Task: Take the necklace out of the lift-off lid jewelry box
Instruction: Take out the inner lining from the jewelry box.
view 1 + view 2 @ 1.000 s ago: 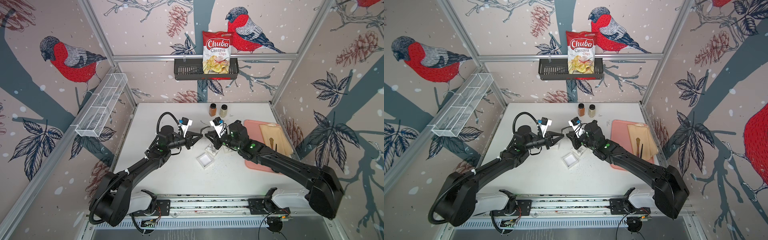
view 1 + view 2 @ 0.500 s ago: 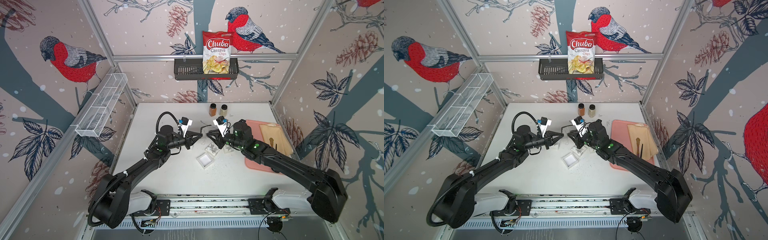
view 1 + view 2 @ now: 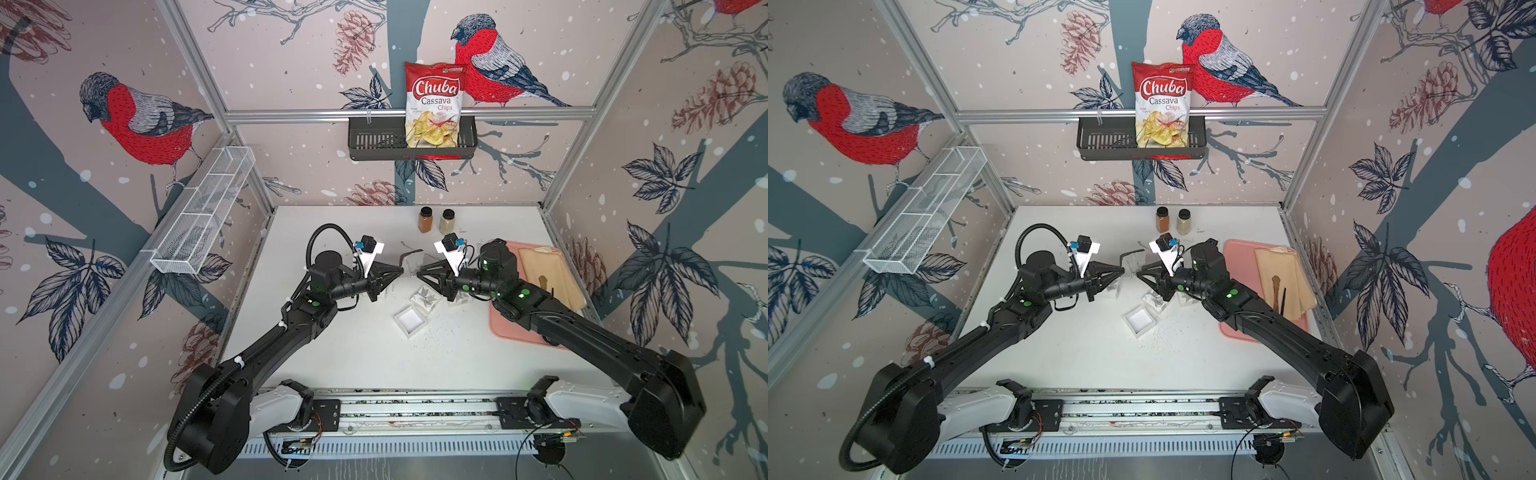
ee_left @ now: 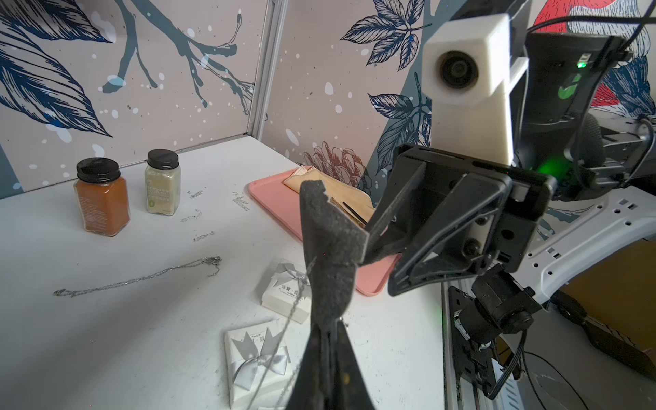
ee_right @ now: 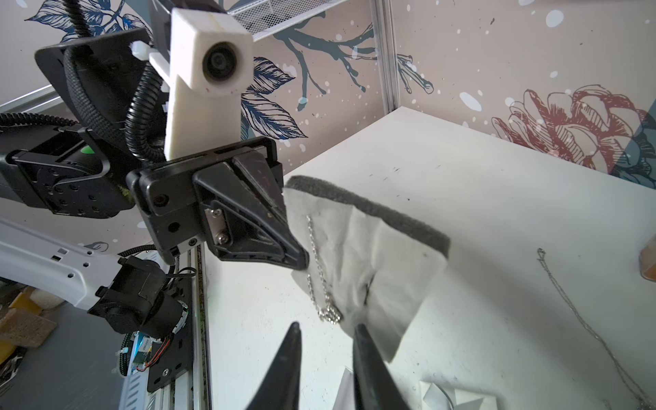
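Necklace (image 5: pixel 330 314) on foam insert (image 5: pixel 372 255), beside right hand (image 5: pixel 326 326)

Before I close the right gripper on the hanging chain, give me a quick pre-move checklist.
1. Hold of left gripper on foam insert: ok, shut on its edge.
2. Drape of necklace on the insert, hanging free: ok.
3. Jaws of right gripper apart: ok.
4. Low end of the necklace between the right jaws: cannot tell, depth is unclear.
5. Position of open box on the table, apart from both grippers: ok.
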`<state>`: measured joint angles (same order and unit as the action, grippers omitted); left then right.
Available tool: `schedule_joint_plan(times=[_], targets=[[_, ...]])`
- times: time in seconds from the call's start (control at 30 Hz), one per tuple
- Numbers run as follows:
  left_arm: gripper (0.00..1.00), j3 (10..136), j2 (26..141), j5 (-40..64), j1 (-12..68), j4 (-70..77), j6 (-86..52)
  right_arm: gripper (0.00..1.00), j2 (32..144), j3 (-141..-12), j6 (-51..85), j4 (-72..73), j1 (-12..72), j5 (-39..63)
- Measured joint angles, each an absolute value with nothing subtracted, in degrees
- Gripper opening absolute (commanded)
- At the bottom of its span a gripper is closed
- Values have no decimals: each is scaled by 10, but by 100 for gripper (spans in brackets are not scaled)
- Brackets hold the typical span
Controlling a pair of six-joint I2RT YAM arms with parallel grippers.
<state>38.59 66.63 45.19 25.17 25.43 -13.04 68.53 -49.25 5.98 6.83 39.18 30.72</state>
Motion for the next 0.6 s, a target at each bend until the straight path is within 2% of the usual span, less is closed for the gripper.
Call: schedule_joint_plan(times=[0.3, 0.6], targets=[[0, 391, 654, 519, 252, 236, -100, 57, 665, -498, 33, 63, 359, 307], [0, 409, 662, 608, 252, 207, -65, 51, 677, -533, 0, 37, 331, 428]])
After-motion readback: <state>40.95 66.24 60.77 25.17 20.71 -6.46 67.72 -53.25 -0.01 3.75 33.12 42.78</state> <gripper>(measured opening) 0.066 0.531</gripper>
